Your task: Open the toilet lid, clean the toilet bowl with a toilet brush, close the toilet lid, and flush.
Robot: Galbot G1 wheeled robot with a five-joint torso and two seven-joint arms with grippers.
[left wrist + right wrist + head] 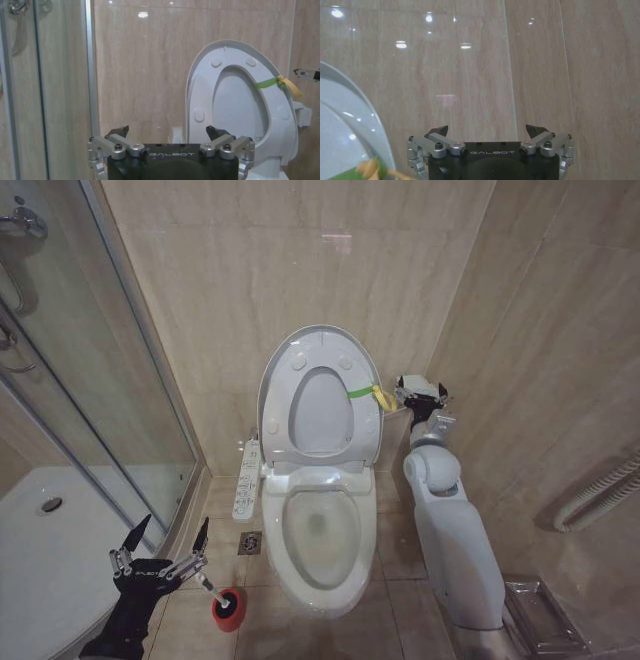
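The toilet lid (320, 395) stands upright against the back wall, its yellow-green strap (365, 393) on the right edge. Below it the toilet bowl (322, 530) is uncovered. My right gripper (422, 387) hangs open just right of the strap, holding nothing; in its wrist view the gripper (487, 129) faces the wall with the lid's edge (350, 123) and the strap (370, 168) beside it. My left gripper (174, 525) is open low on the left, just above the toilet brush (207, 585), whose black head sits in the red holder (230, 612). The left wrist view shows this gripper (167, 130) open, with the lid (240, 97) beyond it.
A glass shower enclosure (90, 380) with a white tray (40, 540) fills the left. A control panel (246, 480) sticks out at the toilet's left, above a floor drain (250, 542). On the right are a wall hose (600, 495) and a metal rack (545, 615).
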